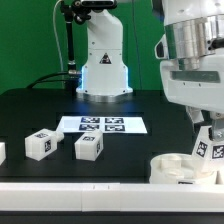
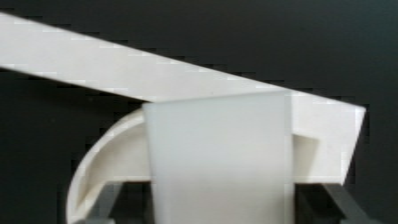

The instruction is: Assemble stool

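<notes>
One leg [image 1: 208,150] poised over the seat [image 1: 178,168]
Hand [image 2: 217,203] clenched on it, upright to plug in, at counter's [image 1: 40,110] front edge.

Table [image 1: 40,108]: legs [image 1: 40,144], seat [image 1: 172,168], marker board [image 1: 102,125]

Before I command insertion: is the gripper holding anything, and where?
A white stool leg, pinched by the gripper across its opposite sides, near its upper end.
</notes>
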`<state>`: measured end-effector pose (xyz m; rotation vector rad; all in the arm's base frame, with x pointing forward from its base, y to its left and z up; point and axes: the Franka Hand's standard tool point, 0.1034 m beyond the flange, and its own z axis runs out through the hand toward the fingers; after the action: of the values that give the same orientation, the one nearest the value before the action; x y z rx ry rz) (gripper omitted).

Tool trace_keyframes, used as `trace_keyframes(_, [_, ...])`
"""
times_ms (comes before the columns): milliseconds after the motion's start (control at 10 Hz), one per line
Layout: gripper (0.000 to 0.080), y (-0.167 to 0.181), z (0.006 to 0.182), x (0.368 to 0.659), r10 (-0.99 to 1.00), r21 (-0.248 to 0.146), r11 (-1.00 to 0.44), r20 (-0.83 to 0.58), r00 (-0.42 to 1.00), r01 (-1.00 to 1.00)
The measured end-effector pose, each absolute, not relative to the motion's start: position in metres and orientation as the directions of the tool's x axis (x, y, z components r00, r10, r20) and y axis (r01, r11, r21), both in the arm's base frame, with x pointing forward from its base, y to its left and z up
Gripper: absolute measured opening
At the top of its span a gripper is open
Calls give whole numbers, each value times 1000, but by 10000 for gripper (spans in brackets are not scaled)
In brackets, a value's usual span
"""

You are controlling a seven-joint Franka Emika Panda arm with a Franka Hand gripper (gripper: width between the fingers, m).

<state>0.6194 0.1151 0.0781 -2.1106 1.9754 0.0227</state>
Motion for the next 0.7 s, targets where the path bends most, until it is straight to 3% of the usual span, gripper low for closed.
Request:
trace_keyframes(100, [341,115,78,620,-980,-175,20,-200,16,-984])
trace_keyframes(700, [341,116,78,620,-906,-91,365,-265,-331,-927])
